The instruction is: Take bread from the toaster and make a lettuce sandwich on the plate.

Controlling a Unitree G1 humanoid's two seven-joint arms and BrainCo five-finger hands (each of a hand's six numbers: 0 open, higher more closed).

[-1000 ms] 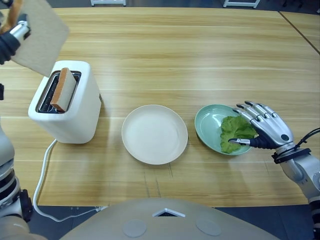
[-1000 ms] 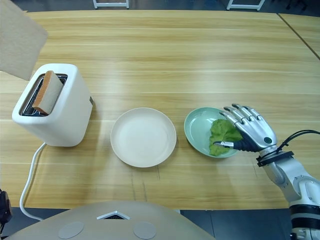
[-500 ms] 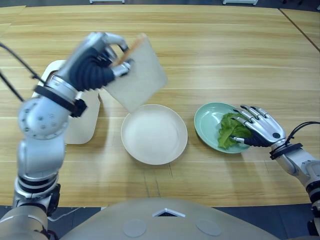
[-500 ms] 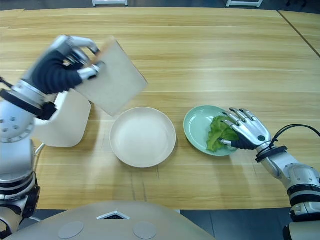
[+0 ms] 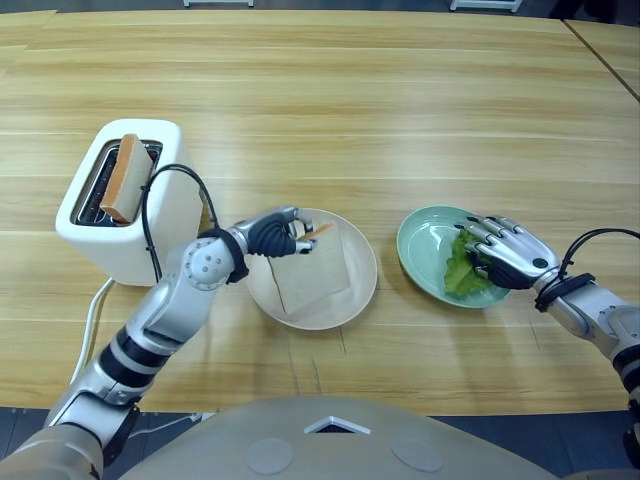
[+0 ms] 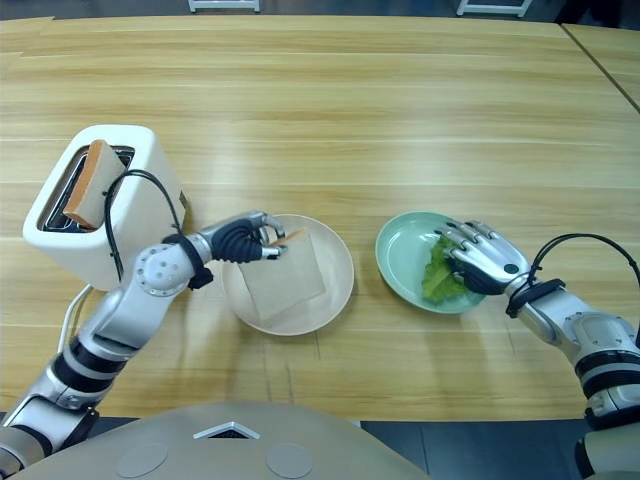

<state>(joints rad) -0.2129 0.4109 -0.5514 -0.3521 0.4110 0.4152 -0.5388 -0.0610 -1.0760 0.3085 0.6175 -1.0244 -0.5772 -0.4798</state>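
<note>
A pale bread slice [image 5: 312,272] lies on the cream plate [image 5: 361,290] at the table's middle, with my left hand [image 5: 273,236] shut on its upper edge. A second slice [image 5: 125,176] stands in the white toaster [image 5: 120,228] at the left. On the right, my right hand [image 5: 507,254] rests in the green bowl [image 5: 427,246], its fingers curled over the lettuce leaf [image 5: 458,274].
The toaster's white cord [image 5: 88,334] runs down off the table's near edge. A black cable [image 5: 160,210] loops from my left arm in front of the toaster. The wide wooden table [image 5: 350,110] stretches behind the dishes.
My left hand has carried the bread slice from above the toaster down onto the plate. The right hand's fingers have curled tighter on the lettuce.
</note>
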